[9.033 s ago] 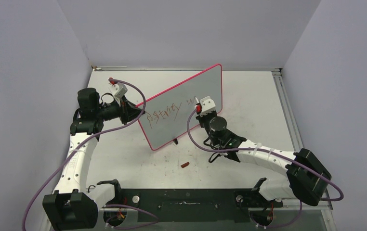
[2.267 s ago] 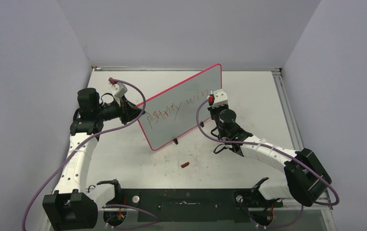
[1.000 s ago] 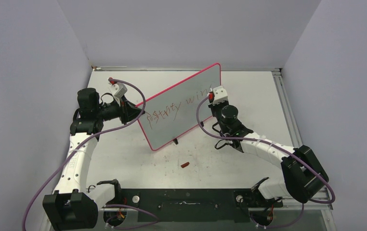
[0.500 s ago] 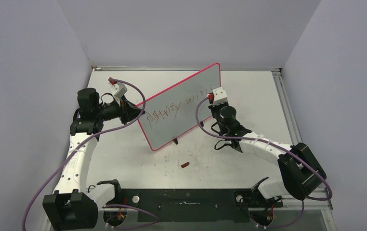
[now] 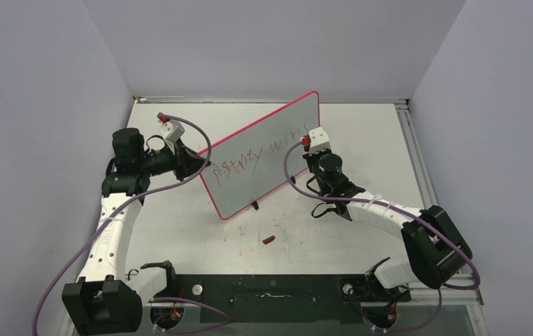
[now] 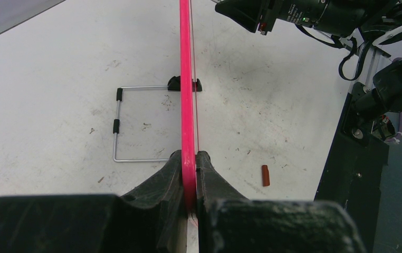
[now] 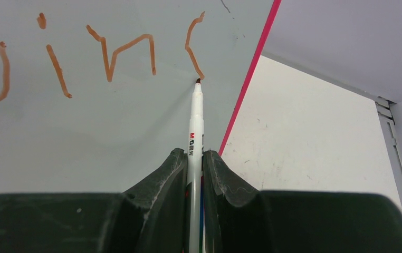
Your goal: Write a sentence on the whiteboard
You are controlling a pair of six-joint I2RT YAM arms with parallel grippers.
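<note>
The whiteboard [image 5: 250, 190] stood upright near the middle of the table [image 5: 368, 126]. It was set on a diagonal, its left end nearer the arms and its right end toward the far wall. Its pink rim [image 6: 187, 79] ran unbroken along the visible edge. A black foot [image 6: 174, 83] rested on the tabletop, and a thin wire stand [image 6: 115, 126] lay flat behind the board.

The sentence [image 5: 243, 163] ran in one line of dark-red script across the upper half of the board, rising toward the right. It read roughly "postrity win", followed by a single curved stroke. The right wrist view showed the letters "u i n" and that stroke [image 7: 192, 47] close to the right rim.

The marker [image 7: 195, 121] had its tip on the board surface at the lower end of the curved stroke. The right gripper [image 7: 194, 158] was clamped on the marker's white barrel, one finger on each side and the pen pointing straight ahead. The left gripper [image 6: 188, 158] was closed on the board's left edge, the pink rim pinched between its two fingers.

A small red-brown cap [image 5: 269, 239] lay alone on the table in front of the board, well apart from both grippers.
</note>
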